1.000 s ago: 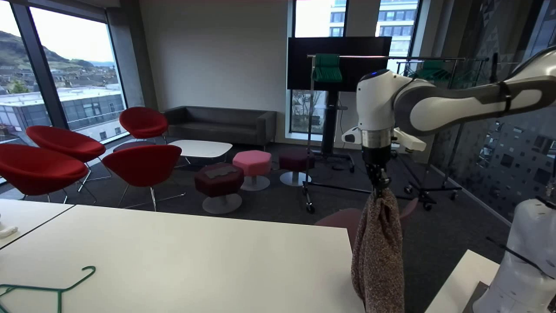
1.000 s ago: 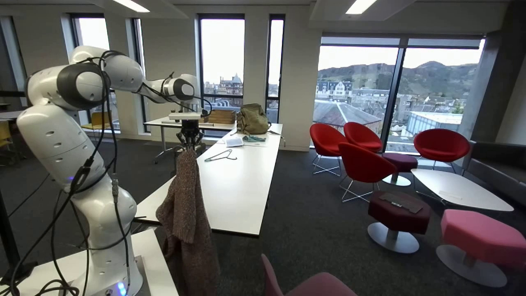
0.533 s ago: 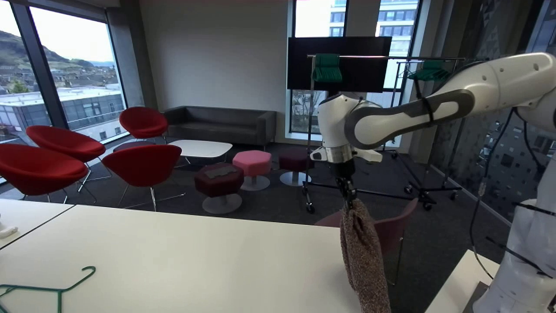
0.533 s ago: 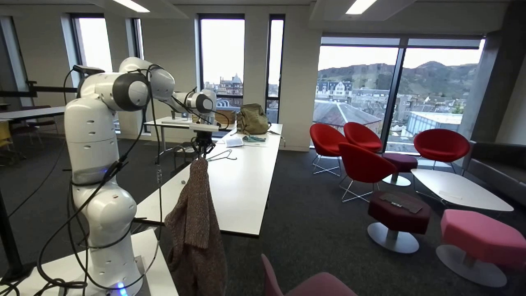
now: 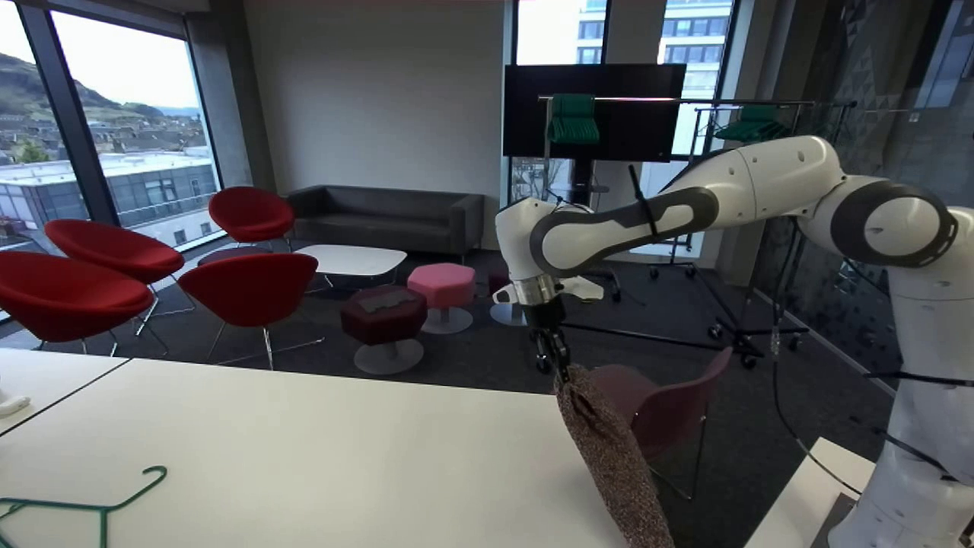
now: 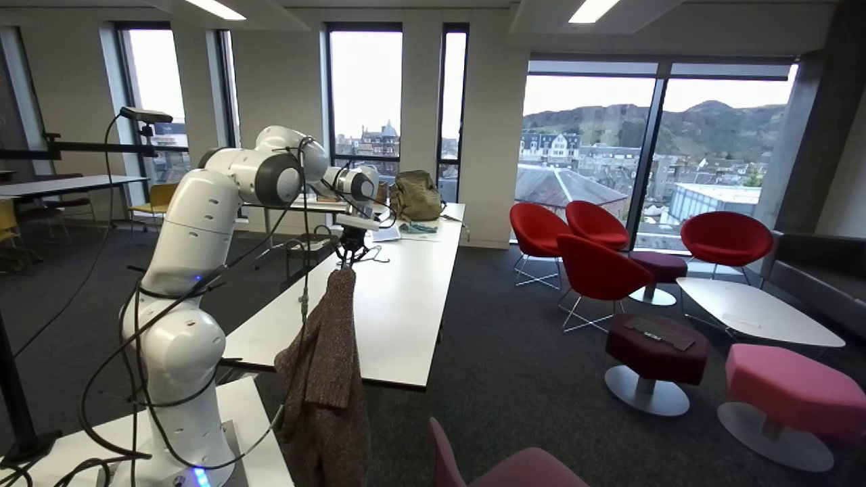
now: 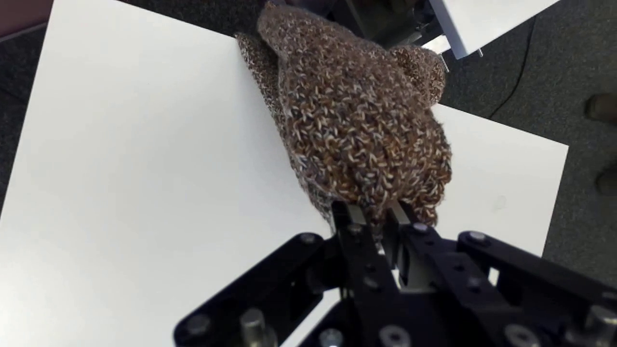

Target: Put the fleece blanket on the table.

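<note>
The fleece blanket is a brown knitted cloth in both exterior views (image 5: 609, 453) (image 6: 328, 379) and fills the upper middle of the wrist view (image 7: 356, 111). My gripper (image 7: 375, 212) is shut on a bunched end of it, with cloth between the fingertips. In both exterior views the gripper (image 5: 561, 373) (image 6: 346, 262) is low above the near end of the large table, pointing down. The cream-white table (image 5: 304, 457) (image 6: 392, 318) lies under it and also shows in the wrist view (image 7: 144, 144). The blanket slants from the gripper across the table's end edge and hangs down outside; its lower end is cut off.
A green hanger (image 5: 104, 511) lies on the table. A backpack (image 6: 416, 196) stands at its far end. A mauve chair (image 5: 673, 415) stands by the table's end. The arm's base is on a small white stand (image 5: 806, 487). A clothes rack stands behind.
My gripper has moved out over the table and lower, left and down in an exterior view, with the blanket held. The blanket trails behind, now slanted over the table's end edge.
</note>
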